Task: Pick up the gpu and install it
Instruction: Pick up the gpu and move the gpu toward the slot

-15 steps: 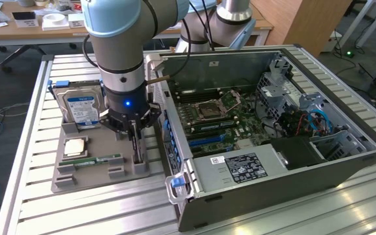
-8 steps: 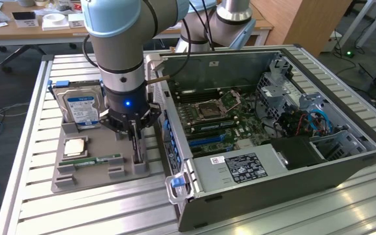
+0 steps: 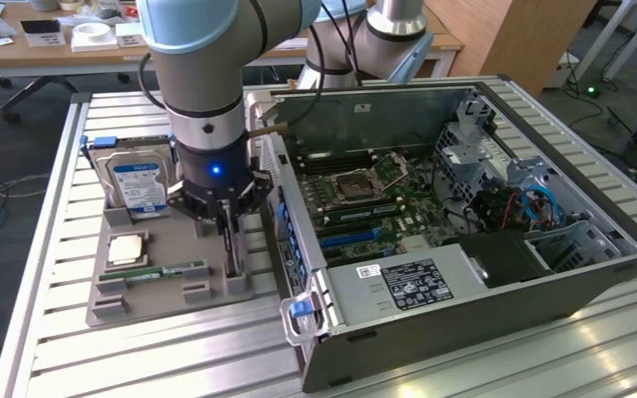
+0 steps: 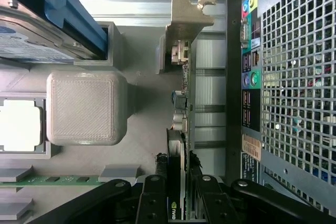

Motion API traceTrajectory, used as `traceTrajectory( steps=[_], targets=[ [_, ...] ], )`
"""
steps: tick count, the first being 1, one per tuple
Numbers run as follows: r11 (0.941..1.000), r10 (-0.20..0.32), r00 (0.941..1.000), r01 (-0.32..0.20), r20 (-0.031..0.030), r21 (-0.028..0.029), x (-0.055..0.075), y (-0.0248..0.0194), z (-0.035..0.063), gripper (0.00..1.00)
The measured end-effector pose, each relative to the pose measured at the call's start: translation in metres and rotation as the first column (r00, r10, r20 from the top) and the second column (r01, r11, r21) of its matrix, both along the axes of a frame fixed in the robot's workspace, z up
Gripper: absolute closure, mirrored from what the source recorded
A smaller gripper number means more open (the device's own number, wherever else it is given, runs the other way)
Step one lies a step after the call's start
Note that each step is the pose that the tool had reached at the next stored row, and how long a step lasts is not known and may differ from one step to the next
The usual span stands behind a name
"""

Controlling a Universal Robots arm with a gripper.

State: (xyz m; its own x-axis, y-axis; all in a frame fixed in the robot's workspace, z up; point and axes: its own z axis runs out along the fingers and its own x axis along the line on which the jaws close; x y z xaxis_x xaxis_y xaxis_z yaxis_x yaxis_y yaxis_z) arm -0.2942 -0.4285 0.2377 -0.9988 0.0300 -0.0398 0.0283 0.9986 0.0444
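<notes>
The gripper (image 3: 226,222) is reaching straight down over the tray (image 3: 175,292) and is clamping the gpu (image 3: 235,254) between its 2 fingers. In the wrist view the gripper (image 4: 178,165) is pressing its black pads against both faces of the gpu (image 4: 187,98). The card is standing on edge in a slot along the tray's side nearest the case (image 3: 430,332). Its metal bracket is resting at the slot's end post.

The tray (image 4: 142,145) is sitting on the slatted table (image 3: 153,356), just beside the case (image 4: 294,77). 3 other parts are sharing the tray:
- The hard drive (image 3: 139,186) is standing upright at 1 end of the tray, its blue label facing out. In the wrist view the hard drive (image 4: 31,30) is standing in its holder.
- The CPU (image 3: 127,247) is lying flat near the tray's middle, and is also showing in the wrist view (image 4: 18,124).
- The RAM stick (image 3: 163,271) is lying toward the tray's other end, seen edge-on in the wrist view (image 4: 52,180).
</notes>
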Motion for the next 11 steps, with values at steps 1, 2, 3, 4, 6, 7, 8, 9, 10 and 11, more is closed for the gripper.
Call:
traceTrajectory(
  steps=[1,2,3,4,6,7,8,9,10,11],
  targets=[
    [1.0000,0.000,1.0000,0.000,0.0000,-0.0001,0.000,0.0000,0.0012,0.74],
    [1.0000,0.000,1.0000,0.000,0.0000,0.0000,0.000,0.0000,0.0028,0.74],
    [1.0000,0.000,1.0000,0.000,-0.0001,0.0000,0.000,0.0000,0.0044,0.74],
    [1.0000,0.000,1.0000,0.000,0.0001,0.0001,0.000,0.0000,0.0058,0.74],
    [1.0000,0.000,1.0000,0.000,-0.0001,0.0000,0.000,0.0000,0.0088,0.74],
    [1.0000,0.000,1.0000,0.000,-0.0001,0.0000,0.000,0.0000,0.0107,0.74],
    [1.0000,0.000,1.0000,0.000,-0.0001,0.0000,0.000,0.0000,0.0129,0.74],
    [1.0000,0.000,1.0000,0.000,0.0000,0.0000,0.000,0.0000,0.0153,0.74],
    [1.0000,0.000,1.0000,0.000,0.0000,-0.0001,0.000,0.0000,0.0174,0.74],
    [1.0000,0.000,1.0000,0.000,0.0000,0.0000,0.000,0.0000,0.0195,0.74]
  ],
)
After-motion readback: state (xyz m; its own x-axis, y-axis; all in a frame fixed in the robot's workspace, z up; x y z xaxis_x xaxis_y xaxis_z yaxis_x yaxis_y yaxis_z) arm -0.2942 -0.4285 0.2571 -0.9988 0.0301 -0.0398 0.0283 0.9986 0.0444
